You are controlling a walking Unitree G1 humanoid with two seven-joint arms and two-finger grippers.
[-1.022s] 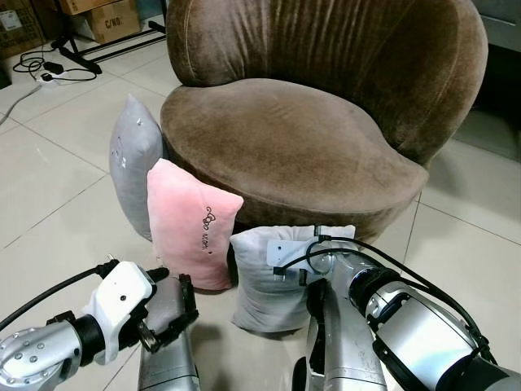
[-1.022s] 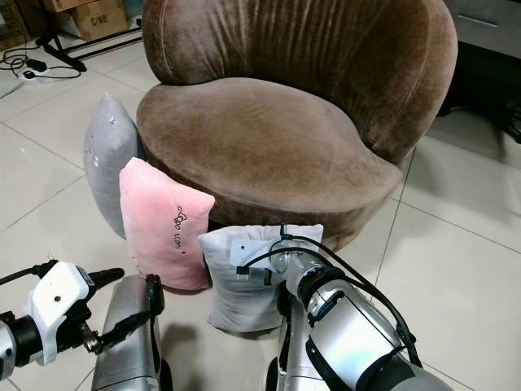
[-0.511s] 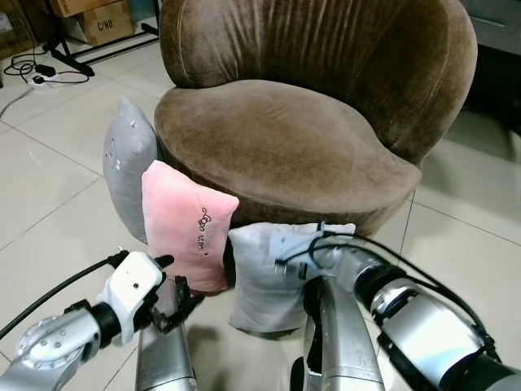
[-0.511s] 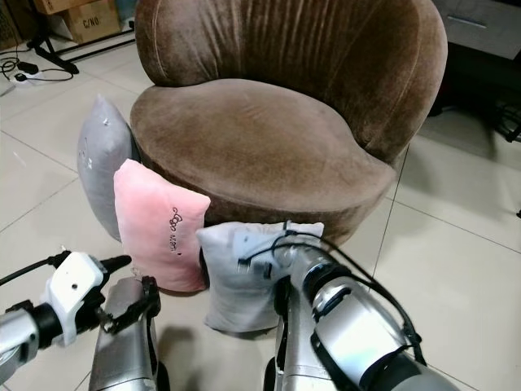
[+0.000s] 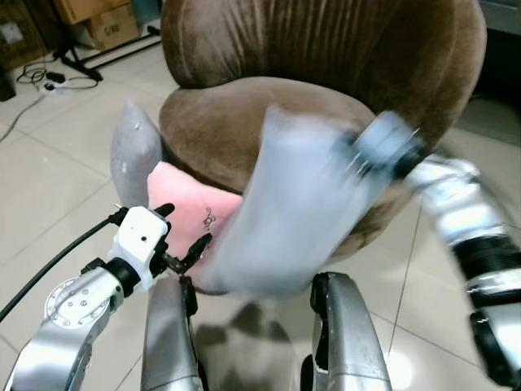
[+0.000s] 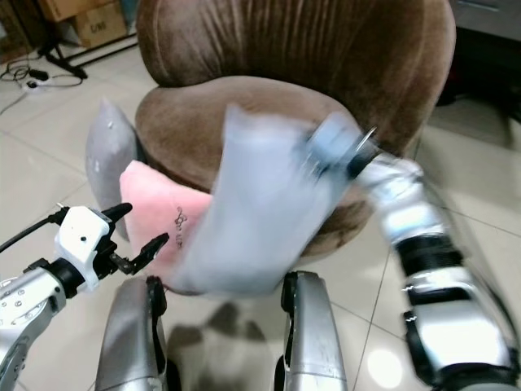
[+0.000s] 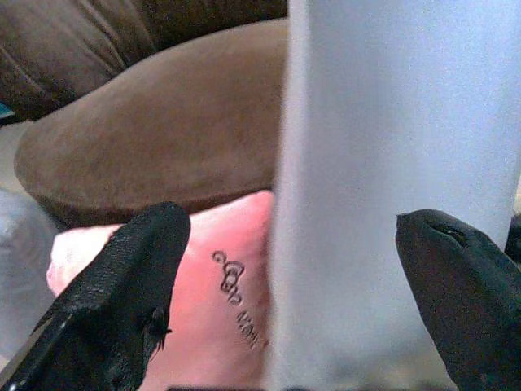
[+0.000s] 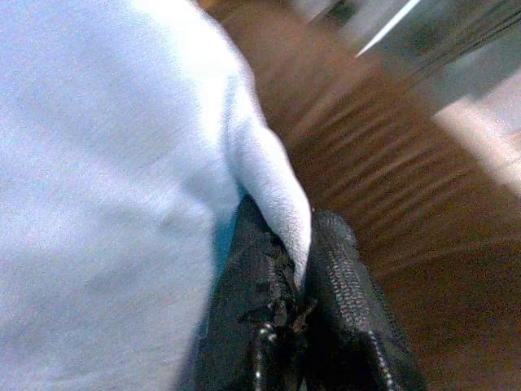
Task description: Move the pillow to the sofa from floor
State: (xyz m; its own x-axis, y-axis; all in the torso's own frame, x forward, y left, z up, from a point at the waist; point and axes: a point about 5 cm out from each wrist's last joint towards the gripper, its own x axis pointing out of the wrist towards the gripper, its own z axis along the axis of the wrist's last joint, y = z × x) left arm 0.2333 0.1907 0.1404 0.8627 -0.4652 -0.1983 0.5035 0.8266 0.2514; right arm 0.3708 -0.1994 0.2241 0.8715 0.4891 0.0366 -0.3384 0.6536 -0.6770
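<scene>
A light grey pillow (image 5: 293, 204) hangs blurred in the air in front of the brown sofa (image 5: 326, 49), its lower end just above the floor. My right gripper (image 5: 368, 151) is shut on the pillow's upper edge, and the fingers (image 8: 334, 269) pinch that edge (image 8: 281, 204) in the right wrist view. My left gripper (image 5: 183, 228) stands open beside the pillow's lower left side, not touching it. Its fingers (image 7: 122, 301) frame the hanging pillow (image 7: 391, 163) and the pink pillow (image 7: 220, 285).
A pink pillow (image 5: 175, 195) and a darker grey pillow (image 5: 134, 155) lean against the sofa's left front on the tiled floor. Cardboard boxes (image 5: 110, 20) and cables (image 5: 41, 77) lie at the back left. My silver legs (image 5: 346, 342) show at the bottom.
The right gripper has swung the light grey pillow up off the floor toward the sofa seat. The left gripper has risen a little and moved nearer the pillows.
</scene>
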